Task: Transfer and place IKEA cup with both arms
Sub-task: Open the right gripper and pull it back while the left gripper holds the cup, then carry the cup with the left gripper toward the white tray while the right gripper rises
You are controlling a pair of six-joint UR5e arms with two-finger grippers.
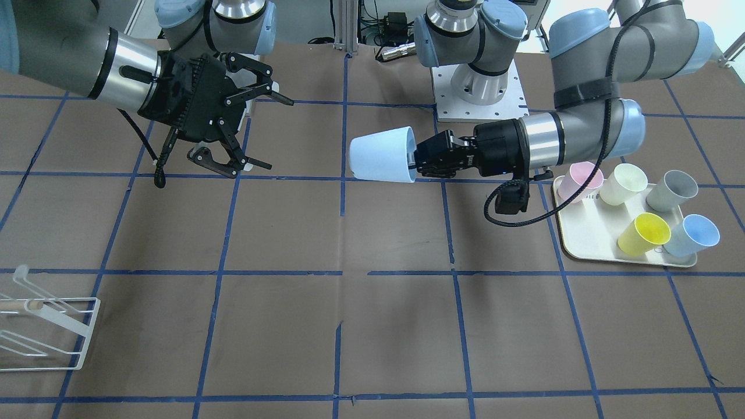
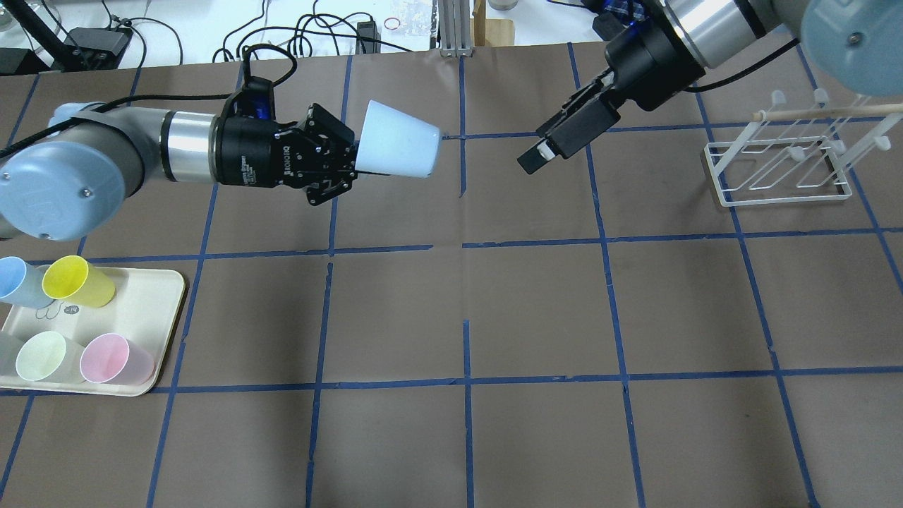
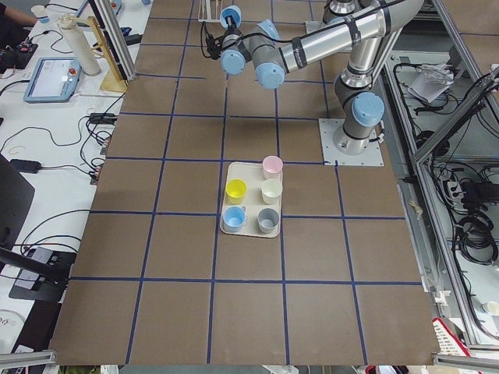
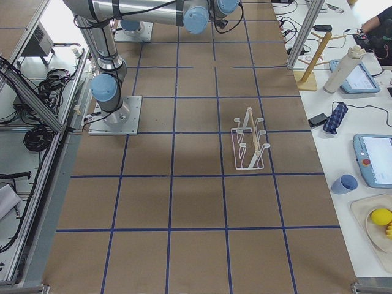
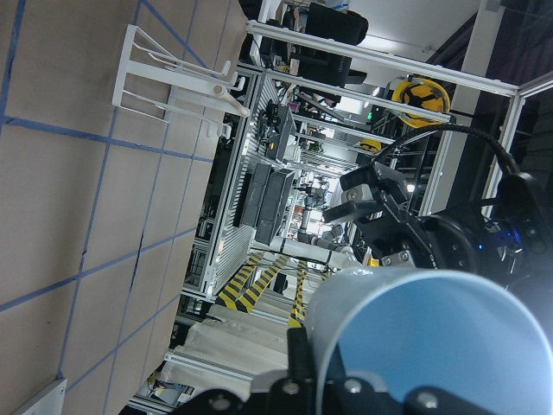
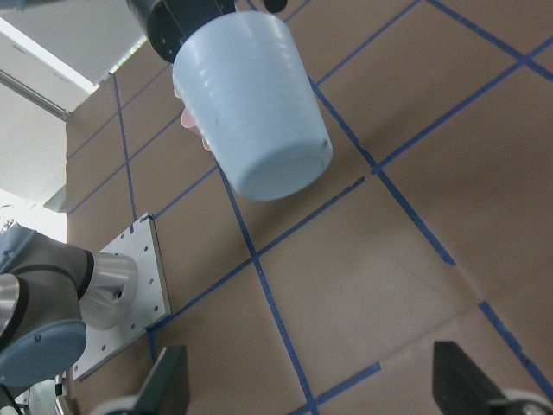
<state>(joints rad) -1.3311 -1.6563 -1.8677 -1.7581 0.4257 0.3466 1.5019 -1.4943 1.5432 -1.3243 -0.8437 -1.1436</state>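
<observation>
The black two-finger left gripper [image 2: 353,161] is clamped on the rim of the pale blue tapered plastic IKEA cup [image 2: 396,147], holding it sideways in the air, base outward, apparently just taken from the black right gripper [image 1: 275,134], which is spread wide and well apart from that base.

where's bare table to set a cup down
Bare: the middle of the table, between tray and rack. Crowded: the tray, full of cups, and the far strip where the left gripper holds the IKEA cup near the right gripper.
</observation>
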